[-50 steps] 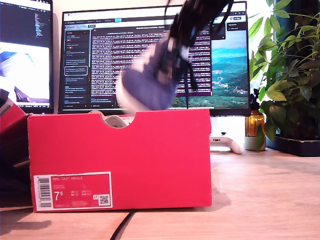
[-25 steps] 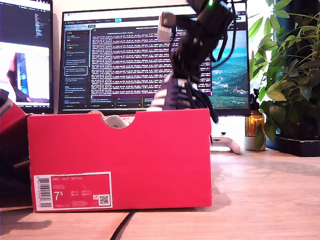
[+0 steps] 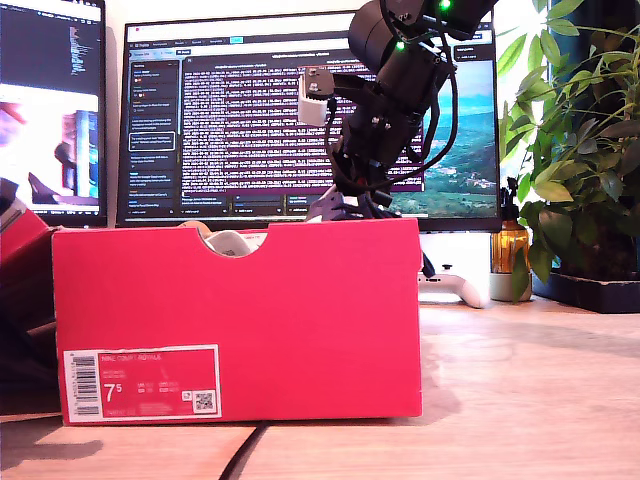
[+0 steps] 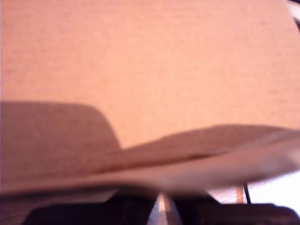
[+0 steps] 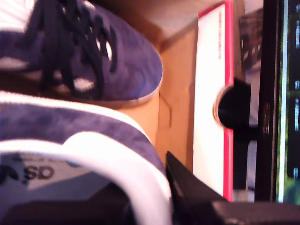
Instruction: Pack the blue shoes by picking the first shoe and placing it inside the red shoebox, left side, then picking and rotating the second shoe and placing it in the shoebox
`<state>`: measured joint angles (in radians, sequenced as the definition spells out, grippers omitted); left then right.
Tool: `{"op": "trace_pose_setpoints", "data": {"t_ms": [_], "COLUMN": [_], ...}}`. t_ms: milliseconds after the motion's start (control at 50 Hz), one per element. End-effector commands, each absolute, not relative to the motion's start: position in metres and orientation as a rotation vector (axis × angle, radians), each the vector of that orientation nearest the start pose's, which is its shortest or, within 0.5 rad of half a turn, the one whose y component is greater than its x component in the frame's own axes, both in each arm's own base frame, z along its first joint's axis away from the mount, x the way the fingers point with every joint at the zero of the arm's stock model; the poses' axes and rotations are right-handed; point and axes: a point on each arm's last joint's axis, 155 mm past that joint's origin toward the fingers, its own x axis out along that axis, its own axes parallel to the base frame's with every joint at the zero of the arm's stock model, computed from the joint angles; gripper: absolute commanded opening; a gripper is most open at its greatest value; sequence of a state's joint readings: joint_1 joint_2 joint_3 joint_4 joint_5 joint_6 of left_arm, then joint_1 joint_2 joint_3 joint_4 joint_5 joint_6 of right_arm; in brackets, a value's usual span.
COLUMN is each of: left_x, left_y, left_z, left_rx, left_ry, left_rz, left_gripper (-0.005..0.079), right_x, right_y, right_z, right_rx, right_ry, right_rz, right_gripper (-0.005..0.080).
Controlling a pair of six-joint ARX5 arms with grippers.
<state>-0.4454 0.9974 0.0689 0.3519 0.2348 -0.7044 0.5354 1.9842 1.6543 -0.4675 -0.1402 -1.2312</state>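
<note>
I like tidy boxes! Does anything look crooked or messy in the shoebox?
Nothing looks damaged or spilled. Both blue shoes sit side by side inside the red shoebox. My second hand is at the nearer shoe's heel, so that shoe may not be settled yet.

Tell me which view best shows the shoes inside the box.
The second wrist view: it looks into the box and shows both shoes, one laced toe and one collar close up. The exterior view shows only slivers above the box wall. The first wrist view shows none.

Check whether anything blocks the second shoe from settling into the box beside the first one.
Nothing visible blocks it: the second shoe, held by my second claw, is already inside the red shoebox beside the first shoe.
</note>
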Motion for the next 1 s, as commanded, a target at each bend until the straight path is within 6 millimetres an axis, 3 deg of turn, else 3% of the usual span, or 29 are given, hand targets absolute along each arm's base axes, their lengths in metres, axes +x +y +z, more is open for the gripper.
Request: {"op": "trace_pose_setpoints", "data": {"t_ms": [0,440,500,800,880,980], "left_x": [0.226,0.226,0.226,0.226,0.226,0.226], "left_y": [-0.157,-0.157,-0.157,-0.157,-0.157,-0.157], "left_z": [0.021,0.021,0.021,0.021,0.022,0.022], "left_rx": [-0.592,-0.592,-0.592,-0.592,-0.592,-0.592], "left_ry": [0.812,0.811,0.811,0.812,0.811,0.81], "left_rz": [-0.422,-0.422,-0.422,-0.422,-0.422,-0.422], "left_gripper": [-0.0019,-0.0019,-0.0019,-0.0019,-0.0019,-0.0019], "right_x": [0.461,0.477,0.478,0.46,0.459,0.456], "right_y": [0.318,0.293,0.289,0.307,0.306,0.306], "right_z": [0.155,0.165,0.172,0.224,0.234,0.241], "right_rx": [-1.271,-1.288,-1.279,-1.114,-1.052,-0.986], "right_ry": [0.258,0.364,0.377,0.324,0.34,0.357], "right_rz": [1.06,0.861,0.817,0.761,0.722,0.687], "right_gripper": [0.0338,0.034,0.034,0.0336,0.0267,0.0007]}}
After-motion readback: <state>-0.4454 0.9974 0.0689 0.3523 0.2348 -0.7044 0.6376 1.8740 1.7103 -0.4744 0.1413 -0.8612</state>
